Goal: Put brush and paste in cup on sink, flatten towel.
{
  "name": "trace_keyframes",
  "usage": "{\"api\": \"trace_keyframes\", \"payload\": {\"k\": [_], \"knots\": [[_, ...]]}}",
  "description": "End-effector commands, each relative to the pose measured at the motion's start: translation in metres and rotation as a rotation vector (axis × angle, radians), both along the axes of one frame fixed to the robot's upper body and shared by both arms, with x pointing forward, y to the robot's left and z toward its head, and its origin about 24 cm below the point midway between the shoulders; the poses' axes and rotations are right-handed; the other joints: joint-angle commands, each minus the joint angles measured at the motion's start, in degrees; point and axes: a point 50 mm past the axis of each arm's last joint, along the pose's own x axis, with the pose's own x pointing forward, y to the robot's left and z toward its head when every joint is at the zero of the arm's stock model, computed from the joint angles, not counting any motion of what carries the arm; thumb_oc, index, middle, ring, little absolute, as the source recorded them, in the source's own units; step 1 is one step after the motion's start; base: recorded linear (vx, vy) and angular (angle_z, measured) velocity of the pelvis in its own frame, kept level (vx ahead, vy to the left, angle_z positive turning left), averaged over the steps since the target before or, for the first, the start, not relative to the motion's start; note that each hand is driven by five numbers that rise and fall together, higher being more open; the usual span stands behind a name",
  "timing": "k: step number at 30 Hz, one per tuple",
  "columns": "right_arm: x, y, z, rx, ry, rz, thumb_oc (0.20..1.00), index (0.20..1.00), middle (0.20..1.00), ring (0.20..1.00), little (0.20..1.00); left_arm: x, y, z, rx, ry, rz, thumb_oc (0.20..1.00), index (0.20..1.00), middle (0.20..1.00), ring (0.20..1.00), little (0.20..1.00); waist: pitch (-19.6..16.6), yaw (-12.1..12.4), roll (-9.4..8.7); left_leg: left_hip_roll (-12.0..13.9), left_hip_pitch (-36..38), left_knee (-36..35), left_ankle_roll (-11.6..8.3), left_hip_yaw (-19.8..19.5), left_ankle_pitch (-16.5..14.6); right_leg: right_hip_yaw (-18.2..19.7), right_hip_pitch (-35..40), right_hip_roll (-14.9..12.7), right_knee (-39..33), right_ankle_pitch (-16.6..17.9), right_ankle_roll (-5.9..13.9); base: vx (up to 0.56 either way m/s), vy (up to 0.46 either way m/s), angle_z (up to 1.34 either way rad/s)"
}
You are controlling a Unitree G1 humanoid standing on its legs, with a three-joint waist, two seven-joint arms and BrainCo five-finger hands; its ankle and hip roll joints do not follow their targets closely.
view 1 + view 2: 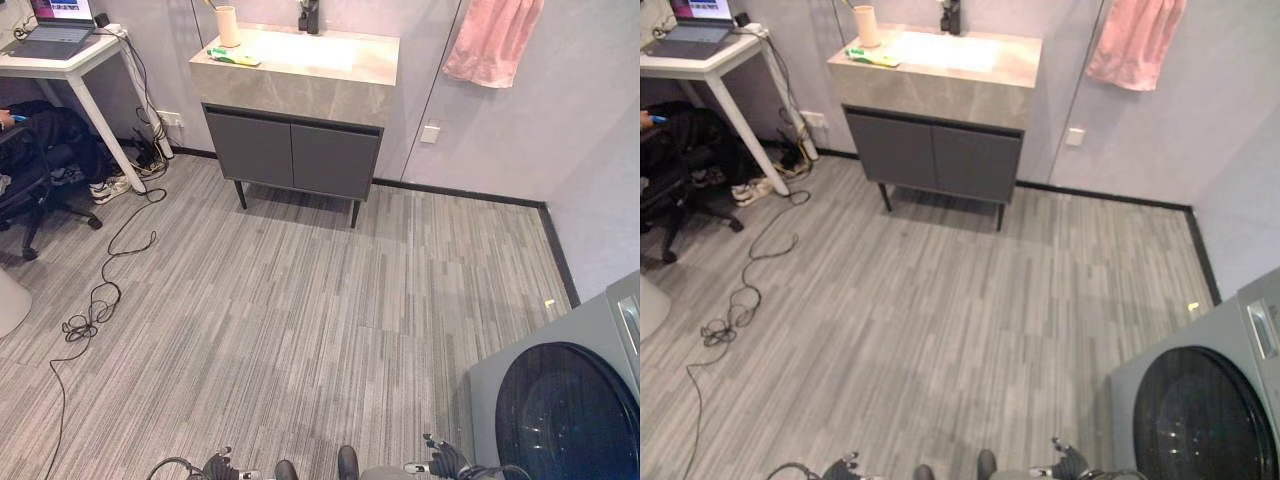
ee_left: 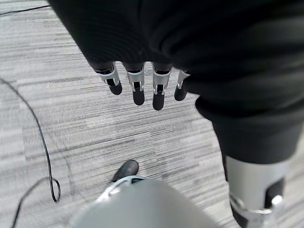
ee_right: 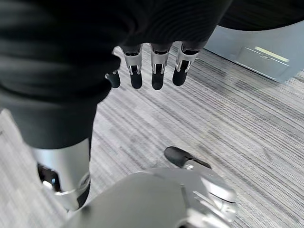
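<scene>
Across the room stands a grey sink cabinet (image 1: 300, 85) with a pale stone top. A beige cup (image 1: 228, 26) stands upright at its back left corner. Just in front of the cup lie a green brush and paste (image 1: 232, 57), close together on the counter. A pink towel (image 1: 493, 40) hangs bunched on the wall to the right of the sink. My left hand (image 1: 220, 466) and right hand (image 1: 447, 460) hang low by my sides, far from the sink. In the wrist views the left fingers (image 2: 137, 88) and right fingers (image 3: 156, 71) are relaxed, holding nothing.
A grey washing machine (image 1: 560, 400) with a dark round door stands close at my right. A white desk (image 1: 70, 60) with a laptop, a black office chair (image 1: 30, 180) and shoes (image 1: 110, 187) sit at the left. A dark tap (image 1: 309, 16) rises behind the basin.
</scene>
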Motion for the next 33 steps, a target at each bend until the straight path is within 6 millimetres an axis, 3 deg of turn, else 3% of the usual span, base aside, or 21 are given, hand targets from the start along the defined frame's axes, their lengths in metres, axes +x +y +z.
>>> {"api": "trace_keyframes", "payload": {"k": [1, 2, 3, 10, 15, 24, 30, 31, 32, 33], "knots": [[0.021, -0.01, 0.011, -0.022, -0.078, 0.021, 1.0, 1.0, 1.0, 1.0, 1.0, 0.019, 0.007, 0.006, 0.05, -0.045, -0.045, 1.0, 1.0, 1.0, 1.0, 1.0, 0.5, -0.4, 0.38, 1.8, -2.6, 7.0, -3.08, 0.8, -1.5, -1.2, -4.8, -2.4, 7.4, -0.9, 5.02, -0.12, -0.007, 0.0], [0.021, -0.01, 0.011, -0.022, -0.078, 0.021, 1.0, 1.0, 1.0, 1.0, 1.0, 0.019, 0.007, 0.006, 0.05, -0.045, -0.045, 1.0, 1.0, 1.0, 1.0, 1.0, 0.5, -0.4, 0.39, 1.8, -2.7, 7.1, -3.08, 0.8, -1.5, -1.2, -4.9, -2.4, 7.4, -0.9, 5.01, -0.3, -0.021, 0.04], [0.036, -0.009, 0.02, -0.021, -0.149, 0.014, 1.0, 1.0, 1.0, 1.0, 1.0, 0.041, 0.014, 0.016, 0.068, -0.143, -0.007, 1.0, 1.0, 1.0, 1.0, 1.0, 4.1, -0.5, -0.51, 3.1, -7.9, 14.4, -3.2, 0.7, -3.6, -2.0, -11.1, -2.3, 16.0, -3.0, 4.68, -0.24, -0.02, 0.03], [0.041, -0.016, 0.023, 0.002, -0.225, -0.152, 1.0, 1.0, 1.0, 1.0, 1.0, 0.055, 0.02, 0.026, 0.078, -0.257, 0.052, 1.0, 1.0, 1.0, 1.0, 1.0, 4.4, -0.8, -1.14, 5.9, -12.8, 25.1, -3.19, 0.8, -9.1, -3.8, -16.1, -4.1, 25.3, -6.1, 5.38, -0.04, -0.004, -0.01], [0.028, -0.017, 0.008, -0.005, -0.139, -0.207, 1.0, 1.0, 1.0, 1.0, 1.0, 0.046, 0.009, 0.02, 0.054, -0.245, 0.085, 1.0, 1.0, 1.0, 1.0, 1.0, 3.2, -0.3, -1.06, 5.4, -10.1, 23.1, -2.47, 1.6, -9.3, -3.4, -13.7, -3.8, 22.2, -5.6, 5.45, 0.1, 0.022, -0.07], [0.052, -0.025, 0.021, 0.002, -0.242, -0.257, 1.0, 1.0, 1.0, 1.0, 1.0, 0.071, 0.0, 0.046, -0.022, -0.495, 0.079, 1.0, 1.0, 1.0, 1.0, 1.0, 3.6, 2.4, 0.47, 1.8, -7.6, 18.0, -1.97, 0.0, -7.2, -2.6, -8.9, -4.7, 15.4, -3.6, 6.37, 0.08, 0.084, 0.01], [0.067, -0.025, 0.029, -0.005, -0.298, -0.239, 1.0, 1.0, 1.0, 1.0, 1.0, 0.082, 0.005, 0.058, 0.003, -0.566, 0.046, 1.0, 1.0, 1.0, 1.0, 1.0, 3.8, 3.4, 1.58, -0.7, -6.4, 16.1, -0.38, -1.9, -8.0, -3.3, -10.1, -6.3, 21.2, -4.2, 7.59, 0.11, 0.14, 0.14], [0.069, -0.024, 0.031, -0.003, -0.309, -0.233, 1.0, 1.0, 1.0, 1.0, 1.0, 0.085, 0.006, 0.06, 0.003, -0.58, 0.04, 1.0, 1.0, 1.0, 1.0, 1.0, 4.2, 3.2, 1.76, -1.4, -5.7, 15.7, 0.3, -2.4, -8.5, -3.1, -11.5, -7.0, 25.0, -3.0, 8.34, 0.11, 0.152, 0.28], [0.07, -0.023, 0.033, 0.0, -0.32, -0.228, 1.0, 1.0, 1.0, 1.0, 1.0, 0.087, 0.007, 0.063, 0.003, -0.592, 0.031, 1.0, 1.0, 1.0, 1.0, 1.0, 4.7, 2.7, 2.04, -2.2, -5.0, 14.9, 0.87, -3.1, -8.4, -2.2, -13.9, -7.4, 29.7, 0.3, 8.75, 0.11, 0.152, 0.26], [0.07, -0.023, 0.033, 0.0, -0.32, -0.228, 1.0, 1.0, 1.0, 1.0, 1.0, 0.087, 0.007, 0.063, 0.003, -0.592, 0.031, 1.0, 1.0, 1.0, 1.0, 1.0, 4.7, 2.7, 1.99, -2.2, -5.0, 14.8, 0.89, -3.1, -8.4, -2.1, -14.0, -7.5, 29.9, 0.2, 8.77, 0.12, 0.141, 0.36]]}}
